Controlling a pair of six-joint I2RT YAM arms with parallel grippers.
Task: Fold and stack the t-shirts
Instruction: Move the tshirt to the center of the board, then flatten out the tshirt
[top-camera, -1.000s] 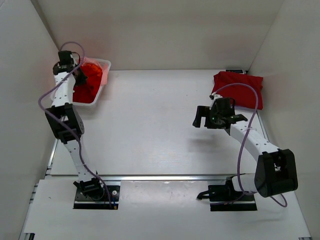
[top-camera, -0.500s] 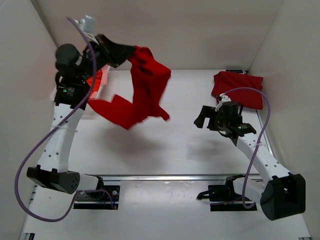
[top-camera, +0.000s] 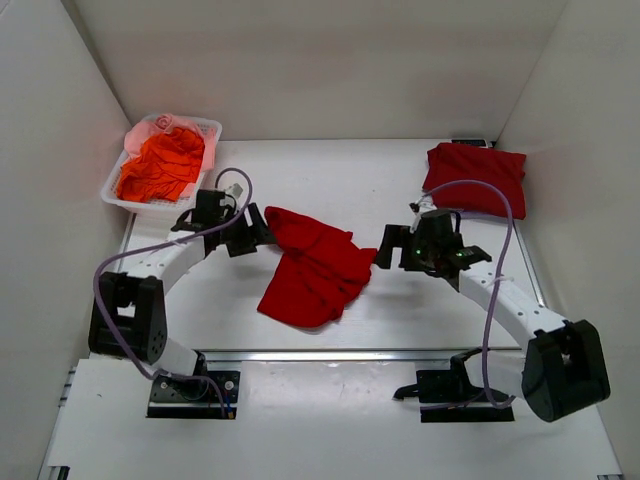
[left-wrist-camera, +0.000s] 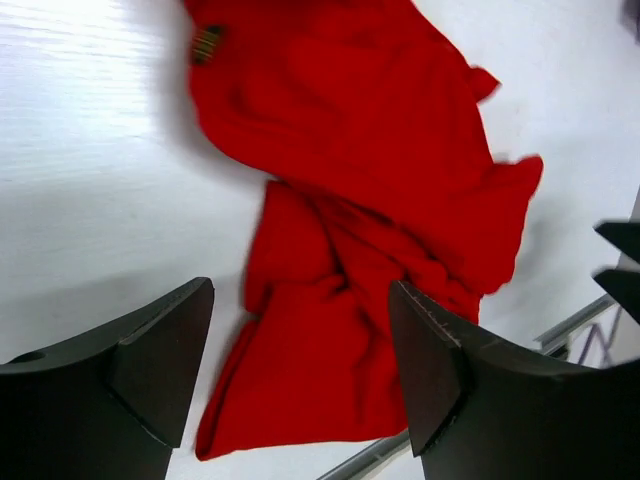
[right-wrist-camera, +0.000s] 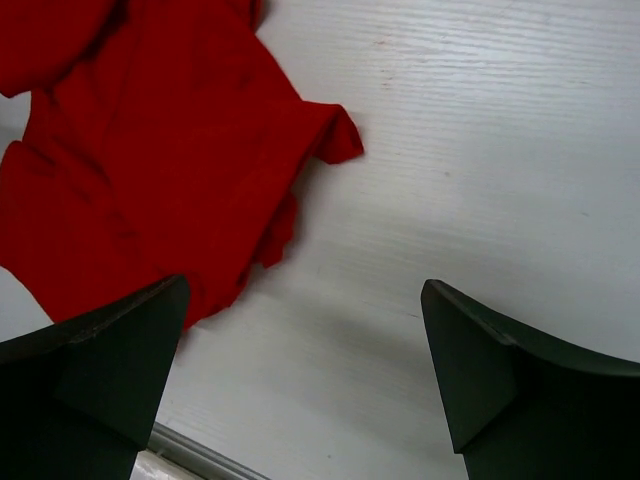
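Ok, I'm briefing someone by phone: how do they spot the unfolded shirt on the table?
On the table, look between the left gripper and right gripper. The crumpled red shirt lies loose, unlike the folded shirt far right or the heap in the basket.

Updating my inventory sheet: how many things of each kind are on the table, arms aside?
White basket: 1
Heap of red cloth in it: 1
Loose t-shirt, crumpled mid-table: 1
Folded red bundle, far right: 1
Total: 4; shirts within the bundle or heap cannot be counted.
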